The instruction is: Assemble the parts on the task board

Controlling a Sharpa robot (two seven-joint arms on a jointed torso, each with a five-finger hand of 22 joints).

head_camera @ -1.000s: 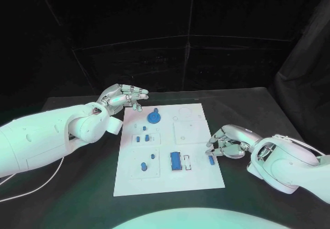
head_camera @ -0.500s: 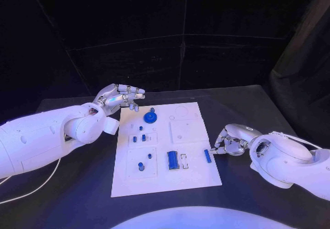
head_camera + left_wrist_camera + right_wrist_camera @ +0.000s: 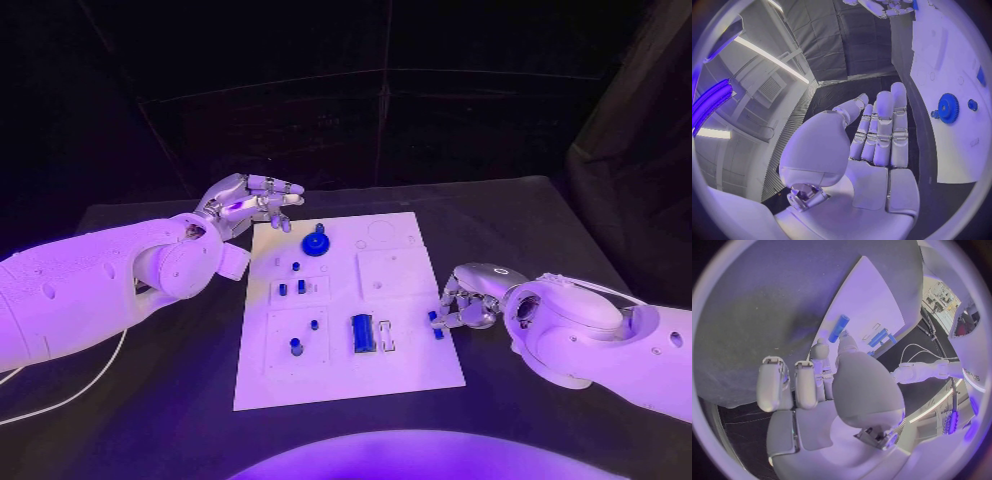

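Two robot hands are working at the white rectangular task board (image 3: 411,375) on the black table (image 3: 548,215). We are watching the right robot hand (image 3: 464,305) at the board's right edge, fingertips closing round the small blue bar-shaped part (image 3: 433,319); whether it is truly grasping it, we cannot tell. We are judging the risk here: such a shallow pinch could let the bar twist or skid off the edge. The left robot hand (image 3: 253,203) is hovering released beside the blue gear (image 3: 316,243).
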